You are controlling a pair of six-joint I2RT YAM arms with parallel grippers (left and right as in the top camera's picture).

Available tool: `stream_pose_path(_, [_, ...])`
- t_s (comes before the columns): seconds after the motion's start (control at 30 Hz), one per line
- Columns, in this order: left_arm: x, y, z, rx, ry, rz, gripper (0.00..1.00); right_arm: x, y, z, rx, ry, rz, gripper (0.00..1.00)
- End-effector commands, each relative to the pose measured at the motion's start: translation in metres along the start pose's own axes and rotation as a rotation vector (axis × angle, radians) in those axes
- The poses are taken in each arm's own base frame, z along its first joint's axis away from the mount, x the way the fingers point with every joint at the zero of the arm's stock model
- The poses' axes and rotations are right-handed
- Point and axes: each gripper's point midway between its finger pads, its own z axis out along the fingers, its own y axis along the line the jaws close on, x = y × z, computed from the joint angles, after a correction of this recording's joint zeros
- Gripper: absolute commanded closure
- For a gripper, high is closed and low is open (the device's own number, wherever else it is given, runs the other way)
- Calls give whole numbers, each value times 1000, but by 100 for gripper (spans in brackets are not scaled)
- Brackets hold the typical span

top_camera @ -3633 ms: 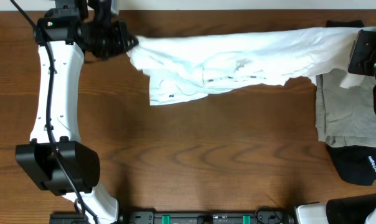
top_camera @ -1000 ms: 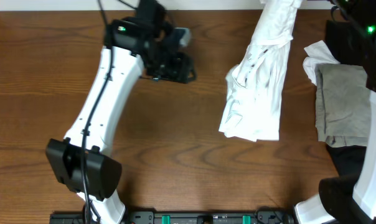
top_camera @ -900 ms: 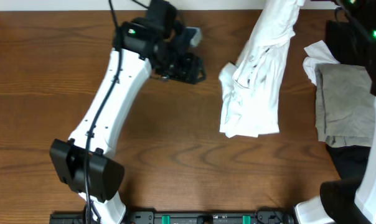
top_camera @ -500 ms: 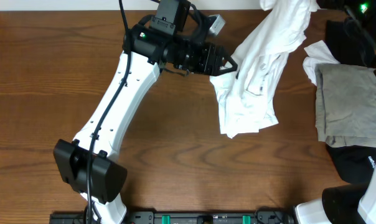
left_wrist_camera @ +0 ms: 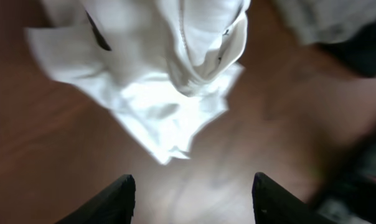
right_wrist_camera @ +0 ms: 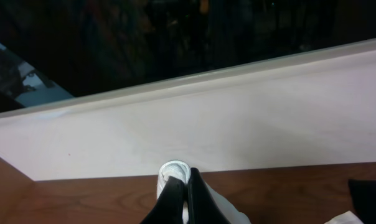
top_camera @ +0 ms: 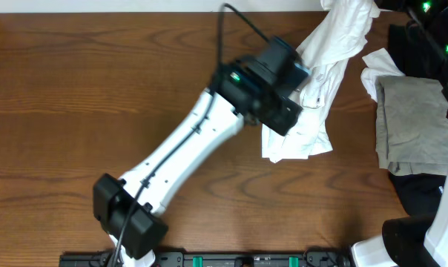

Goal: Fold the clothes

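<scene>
The white T-shirt (top_camera: 319, 81) hangs bunched from the table's far right edge, and its lower end lies crumpled on the wood. My right gripper (right_wrist_camera: 187, 177) is shut on a rolled fold of the shirt (right_wrist_camera: 174, 173) near the pale back wall. My left gripper (left_wrist_camera: 191, 199) is open, with the dark fingers (left_wrist_camera: 113, 200) wide apart and nothing between them. It hovers over bare wood just short of the shirt's crumpled lower end (left_wrist_camera: 166, 106). From overhead, the left arm's wrist (top_camera: 272, 81) covers the shirt's left side.
A grey-beige garment (top_camera: 409, 126) lies at the right edge, with a black one (top_camera: 424, 196) below it and a white scrap (top_camera: 376, 70) beside it. The right arm (top_camera: 432, 30) stands in the far right corner. The left arm's base (top_camera: 127, 222) is at the front.
The left arm has swung right from the back left of the table to over the shirt. The shirt, stretched across the back earlier, now hangs from the right gripper, its lower end shifted far to the right.
</scene>
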Motion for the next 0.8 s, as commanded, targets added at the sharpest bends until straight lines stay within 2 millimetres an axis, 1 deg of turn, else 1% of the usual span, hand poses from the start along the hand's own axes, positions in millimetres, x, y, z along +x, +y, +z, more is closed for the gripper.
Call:
stream_pose_path(0.0, [-2, 41, -1, -362, -50, -28, 39, -7, -3, -4, 12, -23, 20, 99])
stream_pose_path(0.1, [-3, 36, 9, -367, -80, -71, 39, -6, -3, -4, 13, -20, 20, 99])
stream_pose_path(0.3, [-11, 37, 32, -339, -177, -252, 39, -4, -4, -4, 16, -14, 19, 99])
stream_pose_path(0.37, [-14, 36, 37, -327, -206, -287, 39, -4, -4, -4, 16, -14, 18, 99])
stream_pose_path(0.43, [-17, 31, 38, -316, -223, -296, 40, -4, -4, -4, 16, -13, 13, 99])
stream_pose_path(0.53, [-20, 15, 30, -295, -249, -275, 41, -5, -6, -4, 21, -15, 7, 99])
stream_pose_path(0.6, [-21, 8, 18, -301, -273, -260, 41, -5, -10, -5, 31, -15, 6, 99])
stream_pose_path(0.67, [-19, -1, 0, -293, -298, -247, 44, -4, -15, -5, 46, -8, 9, 99])
stream_pose_path(0.77, [-13, -8, -26, -270, -336, -241, 44, -2, -20, -5, 60, 3, 6, 99])
